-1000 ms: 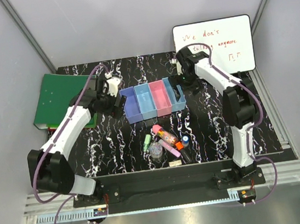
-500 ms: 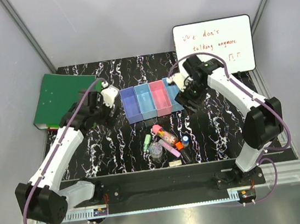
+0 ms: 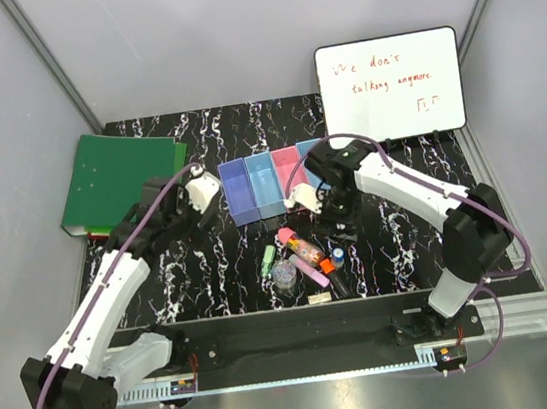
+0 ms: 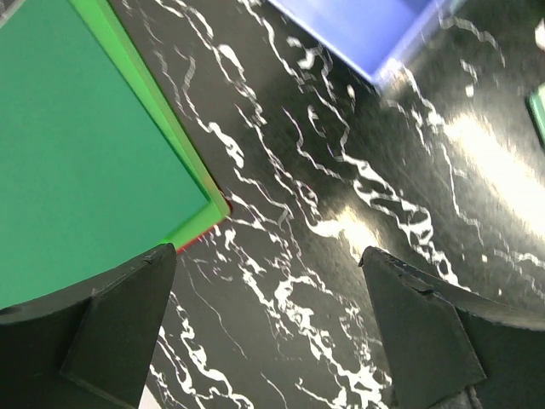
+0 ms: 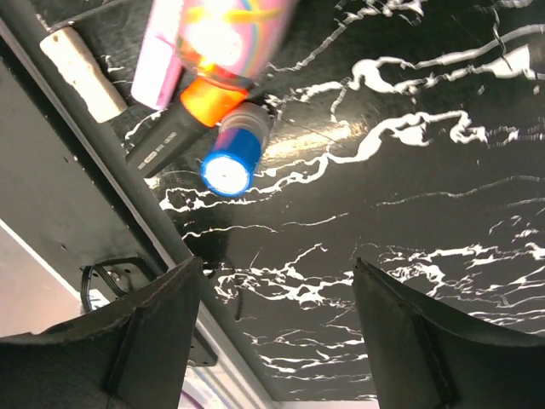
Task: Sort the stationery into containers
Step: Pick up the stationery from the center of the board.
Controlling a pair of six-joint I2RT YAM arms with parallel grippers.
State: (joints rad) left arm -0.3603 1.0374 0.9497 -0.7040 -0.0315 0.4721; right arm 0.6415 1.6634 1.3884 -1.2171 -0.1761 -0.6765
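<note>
The containers point(image 3: 263, 188) are a row of four joined bins, one blue, two light blue, one pink, at mid table. The stationery lies in front of them: green highlighter point(image 3: 268, 259), pink-capped tube point(image 3: 299, 246), clear jar point(image 3: 284, 276), pink highlighter point(image 3: 312, 271), orange-capped marker point(image 3: 331, 275), blue-capped bottle point(image 3: 339, 254) and beige eraser point(image 3: 320, 298). My right gripper point(image 3: 342, 226) is open and empty just right of the pile. Its wrist view shows the bottle point(image 5: 230, 166), marker point(image 5: 209, 100) and eraser point(image 5: 83, 72) ahead of the gripper point(image 5: 276, 264). My left gripper point(image 3: 200, 217) is open and empty, left of the bins.
A green binder point(image 3: 119, 179) lies at the back left; its corner point(image 4: 85, 145) is close to my left gripper point(image 4: 268, 251), with a blue bin point(image 4: 358, 30) beyond. A whiteboard point(image 3: 387, 73) leans at the back right. The table's near edge is just in front of the eraser.
My right arm has swung from over the bins forward to beside the stationery pile. My left arm has drawn back, its gripper moving slightly nearer. Both stay empty.
</note>
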